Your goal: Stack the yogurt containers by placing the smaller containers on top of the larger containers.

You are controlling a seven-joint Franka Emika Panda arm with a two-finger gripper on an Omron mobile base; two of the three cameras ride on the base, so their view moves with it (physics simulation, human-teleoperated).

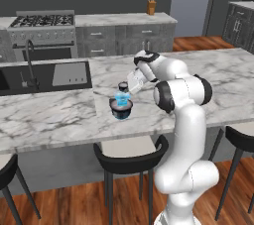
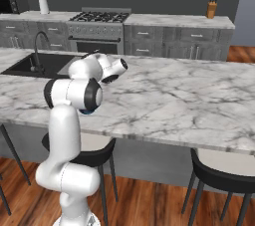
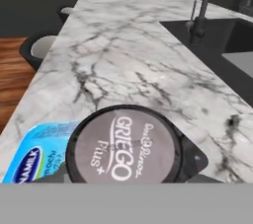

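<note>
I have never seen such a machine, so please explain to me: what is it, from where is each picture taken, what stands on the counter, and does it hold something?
The machine is a white robot arm in a simulated kitchen. Two pictures come from cameras behind it, one on its left and one on its right; the third looks along its hand. On the marble counter stands a wide dark tub with a light-blue cup on top. The gripper is just above them, with a tiny dark cup at its tips. In the hand picture this cup's grey lid reads "Griego", close to the camera, so it seems held, though the fingers themselves are hidden.
</note>
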